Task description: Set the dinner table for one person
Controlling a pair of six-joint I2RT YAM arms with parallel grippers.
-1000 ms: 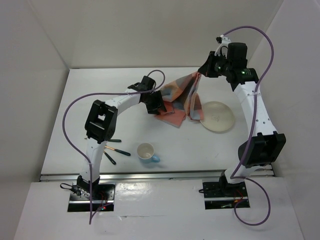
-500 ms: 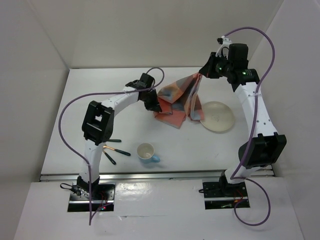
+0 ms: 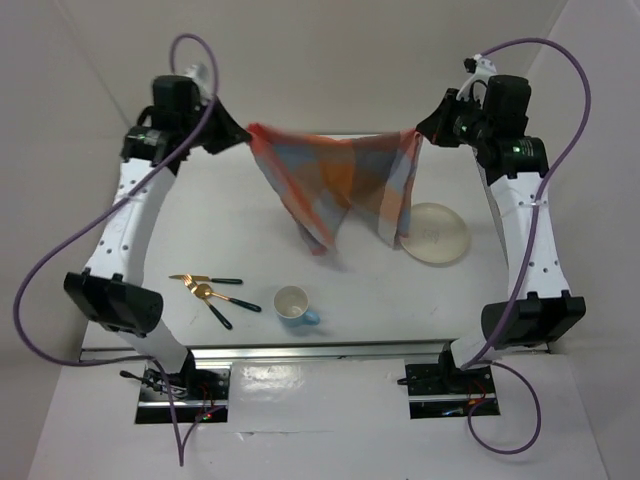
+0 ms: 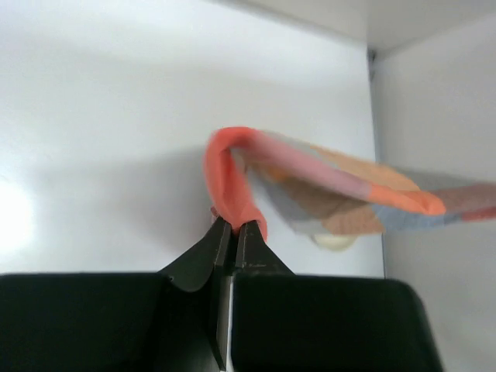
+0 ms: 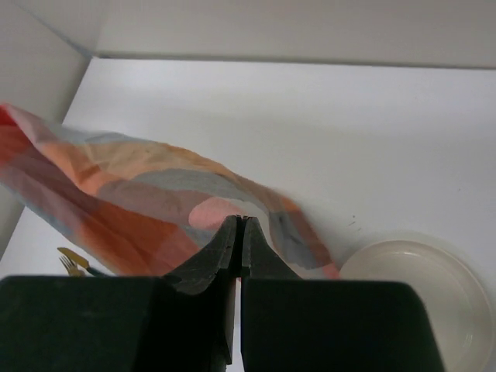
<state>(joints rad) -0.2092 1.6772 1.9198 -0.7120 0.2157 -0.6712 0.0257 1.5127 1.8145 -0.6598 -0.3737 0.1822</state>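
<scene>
**Edges and room.** The worktop (image 3: 200,220), the dinner table, lies well below both sets of jaws. White walls close it in on the left, back and right, and a metal rail (image 3: 310,352) runs along its near edge. The left arm (image 3: 130,215) holds its jaws high, near the back-left corner. The right arm (image 3: 520,210) holds its jaws high, close to the right wall. Bare worktop shows under the left jaws.

**Jaws.** The left jaws are closed on an orange corner of the cloth (image 3: 340,185). The right jaws are closed on its opposite upper corner. The cloth hangs stretched between the two sets of jaws and sags to a point below their midpoint. Whether that point touches the worktop cannot be told.

**Markings.** A faint mark on the plate (image 3: 435,233) is too small to read.

**Materials and shapes.**
- The cloth is soft, checked orange and blue-grey.
- The plate is round and cream. It lies below the right jaws, partly behind the cloth's hanging edge.
- The cup (image 3: 292,303) is white inside and pale blue outside. It stands upright, nearer the rail, below the gap between the jaws.
- The cutlery (image 3: 210,290) has gold heads and black handles. It lies below the left jaws, beside the cup.
</scene>
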